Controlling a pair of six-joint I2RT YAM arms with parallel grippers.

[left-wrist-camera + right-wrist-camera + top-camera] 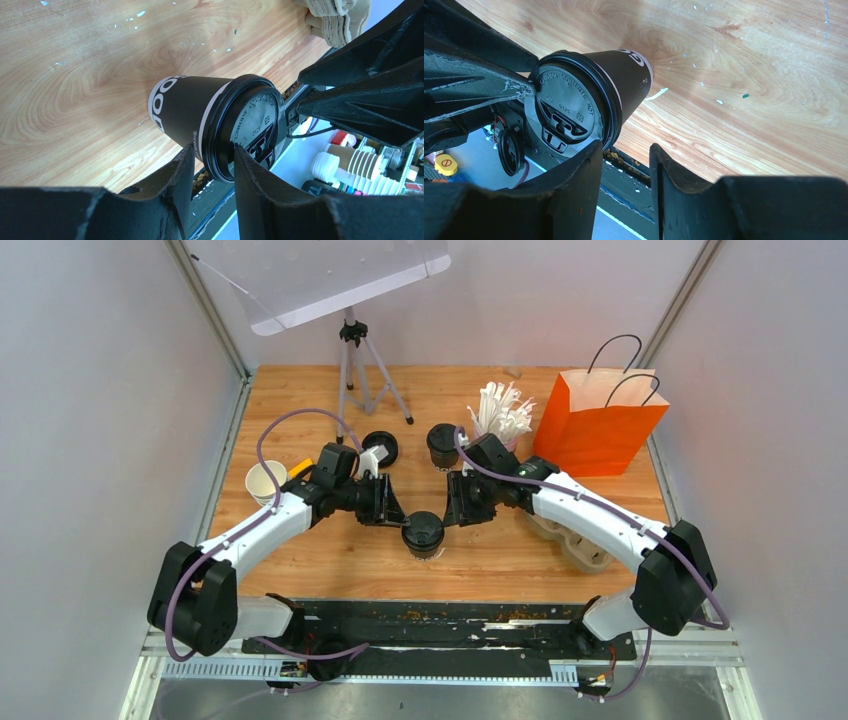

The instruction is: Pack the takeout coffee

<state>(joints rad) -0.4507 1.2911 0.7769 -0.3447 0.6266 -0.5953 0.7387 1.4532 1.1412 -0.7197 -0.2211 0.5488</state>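
Observation:
A takeout coffee (423,533), a black cup with a white band and a black lid, stands upright at the table's near middle. My left gripper (393,508) reaches it from the left. In the left wrist view the lid rim (220,135) sits between my half-open fingers. One fingertip (239,152) rests on the lid top and the other lies by the cup wall, with a slit left to the rim. My right gripper (455,506) comes in from the right, partly open and empty. Its near finger (586,165) lies beside the lid (566,112). A second lidded cup (441,443) stands farther back.
An orange paper bag (598,422) stands at the back right, with a pink cup of white straws (500,412) next to it. The brown pulp tray (578,543) lies under my right arm. A loose black lid (381,448), an open paper cup (264,481) and a tripod (352,370) are at the left and back.

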